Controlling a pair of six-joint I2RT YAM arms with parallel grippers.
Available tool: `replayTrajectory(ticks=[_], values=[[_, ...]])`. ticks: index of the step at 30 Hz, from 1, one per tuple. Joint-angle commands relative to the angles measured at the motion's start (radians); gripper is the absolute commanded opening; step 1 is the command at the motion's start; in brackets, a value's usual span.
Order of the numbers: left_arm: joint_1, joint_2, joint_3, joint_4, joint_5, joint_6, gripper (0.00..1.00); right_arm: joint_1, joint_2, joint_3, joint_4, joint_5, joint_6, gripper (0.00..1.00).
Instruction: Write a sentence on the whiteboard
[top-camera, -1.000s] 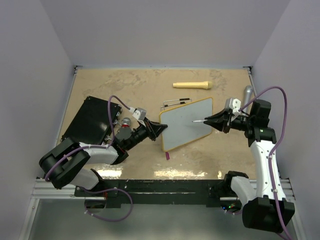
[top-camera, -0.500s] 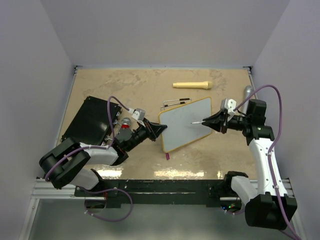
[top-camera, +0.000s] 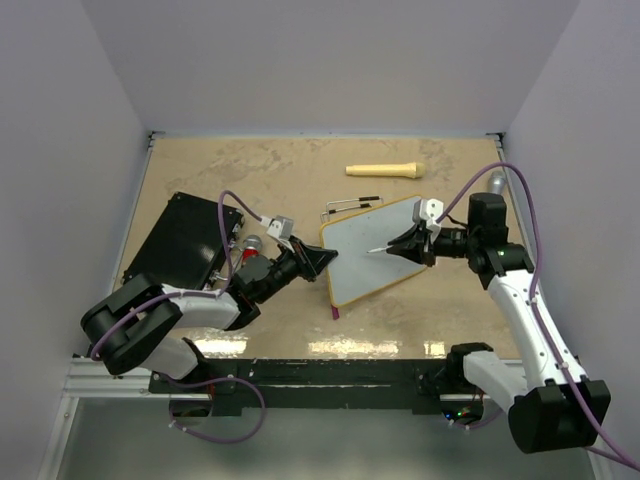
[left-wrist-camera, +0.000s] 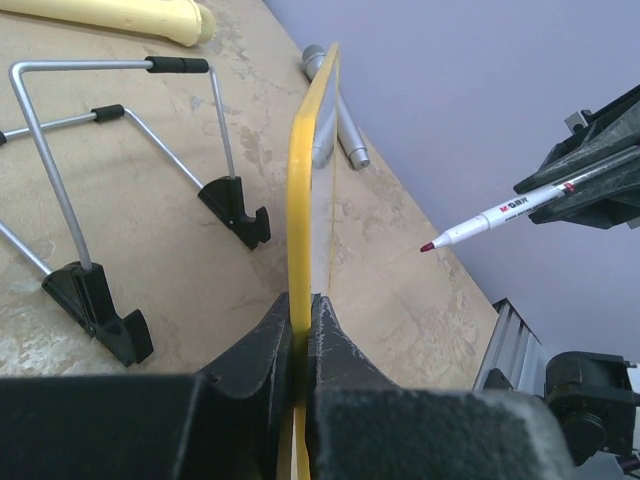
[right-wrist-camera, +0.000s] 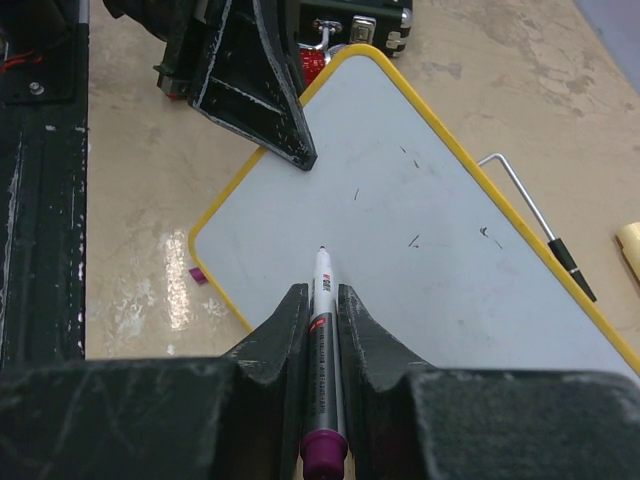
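Left fingers pinch whiteboard; right fingers clamp marker.

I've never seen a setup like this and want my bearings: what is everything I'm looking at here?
whiteboard: one, white with yellow rim, mid-table, held on edge, nearly blank
marker: one, white with magenta end, tip short of the board
wire stand: one, silver with black feet, behind the whiteboard
case: one, black, left side of table
stick: one, pale yellow, far side
cylinder: one, grey, far right
small piece: one, magenta, by the board's near corner
table: one, tan
arms: two, black and white, near edge
left fingers: black, clamped on the whiteboard's rim
right fingers: black, clamped on the marker
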Motion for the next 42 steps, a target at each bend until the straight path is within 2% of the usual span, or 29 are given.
replayTrajectory(ticks=[1, 10, 15, 22, 32, 42], values=[[-0.012, 0.009, 0.019, -0.007, -0.035, -0.006, 0.00, 0.017, -0.010, 0.049, 0.033, 0.018, -0.006, 0.00], [-0.043, 0.024, 0.013, -0.003, -0.082, -0.061, 0.00, 0.083, -0.004, 0.047, 0.086, 0.050, 0.025, 0.00], [-0.044, 0.041, 0.002, 0.027, -0.104, -0.104, 0.00, 0.168, 0.019, 0.047, 0.152, 0.147, 0.085, 0.00], [-0.047, 0.064, -0.012, 0.066, -0.111, -0.158, 0.00, 0.189, 0.051, 0.072, 0.180, 0.171, 0.117, 0.00], [-0.047, 0.108, -0.004, 0.123, -0.104, -0.201, 0.00, 0.241, 0.088, 0.027, 0.333, 0.277, 0.243, 0.00], [-0.047, 0.085, -0.018, 0.111, -0.105, -0.175, 0.00, 0.245, 0.085, 0.014, 0.283, 0.250, 0.203, 0.00]])
